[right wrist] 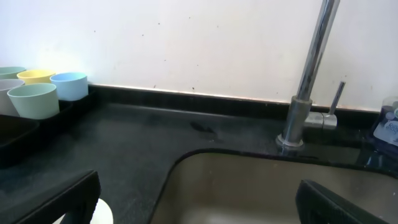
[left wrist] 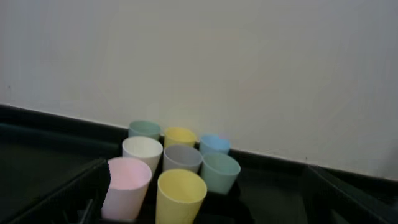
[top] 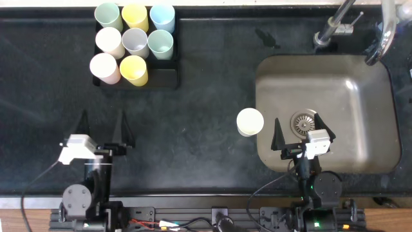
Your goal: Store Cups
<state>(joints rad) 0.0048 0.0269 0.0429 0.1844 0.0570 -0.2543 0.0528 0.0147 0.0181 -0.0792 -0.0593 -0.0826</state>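
Lone cream cup (top: 250, 122) stands just right of centre frame, beside the sink (top: 360, 116) — probably light, rigid plastic, best pinched across its rim — left gripper (top: 103, 127) and right gripper (top: 300, 132) both wide open, empty.

On my desk (top: 206, 96) a tray (top: 168, 78) sits at the far left, close to the back wall. Eight cups (top: 134, 42) stand upright in it: three in the back row, three in the middle row, and two in the front row at the left and centre. My left end effector (top: 103, 122) hangs in front of the tray, well apart from it. The sink (top: 360, 96) is set into the desk at the right, with the faucet (top: 335, 26) behind it. A lone cup (top: 250, 122) stands on the desk just beside the sink's left rim. My right end effector (top: 299, 125) is just right of that cup, over the sink's near left part.
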